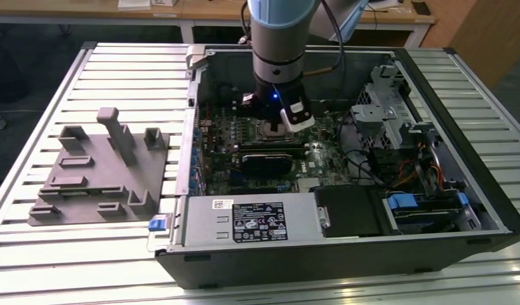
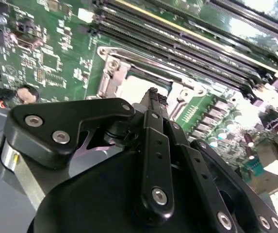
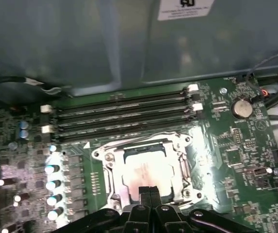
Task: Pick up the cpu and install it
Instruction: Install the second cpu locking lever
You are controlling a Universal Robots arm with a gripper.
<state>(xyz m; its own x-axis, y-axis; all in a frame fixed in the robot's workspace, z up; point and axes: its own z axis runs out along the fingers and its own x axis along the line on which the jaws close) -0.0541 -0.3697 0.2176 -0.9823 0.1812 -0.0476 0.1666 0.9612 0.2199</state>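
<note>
Over on the exterior view's left, the grey moulded plastic tray with upright blocks (image 1: 94, 181) lies on the slatted metal table (image 1: 39, 108). Moving right, the open black computer case (image 1: 345, 248) lies on its side, green motherboard (image 1: 323, 168) exposed. The arm's black gripper (image 1: 281, 124) hangs low inside it, right above the square metal-framed socket (image 3: 146, 170). In the first wrist view, the black fingertips (image 3: 150, 194) are pressed together with no gap between them, gripping nothing. The small flat square cpu with its pale silver metal top (image 3: 146, 174) lies in the socket, just beneath those tips. Long dark memory slots (image 3: 124, 114) run alongside the socket.
</note>
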